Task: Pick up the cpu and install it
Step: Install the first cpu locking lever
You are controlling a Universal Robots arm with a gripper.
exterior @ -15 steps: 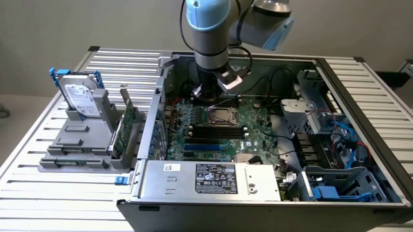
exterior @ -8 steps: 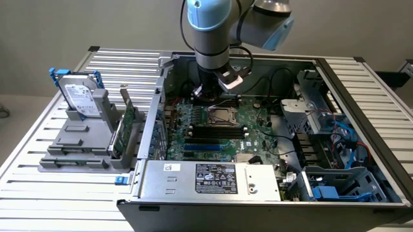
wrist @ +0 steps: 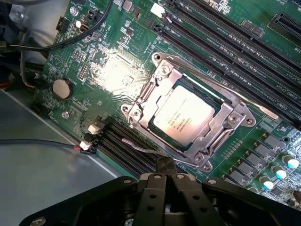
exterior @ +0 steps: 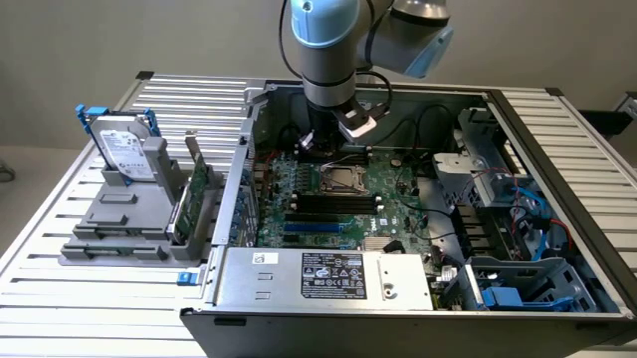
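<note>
Cpu (wrist: 186, 115) is being counted as one, and it is being held flat in the metal socket (wrist: 141, 99) on the green board (wrist: 108, 70). One slatted table (exterior: 80, 298) is being used to carry everything. One open computer case (exterior: 418, 339) is being rested on it, toward the exterior view's right. One arm (exterior: 324, 45) is being held down into the case from above, almost straight up and down, with its wrist just over the socket. The one green board is being shown lying on the floor of the case. One grey stand (exterior: 119, 224) is being stood beside the case, at the exterior view's left. One hard drive (exterior: 124, 153) with blue handles and one green card (exterior: 199, 186) are being stood upright in that stand. One gripper (wrist: 165, 176) is being held just beside the socket, above the board. Its fingers are being pressed together, and nothing is being gripped between them.
</note>
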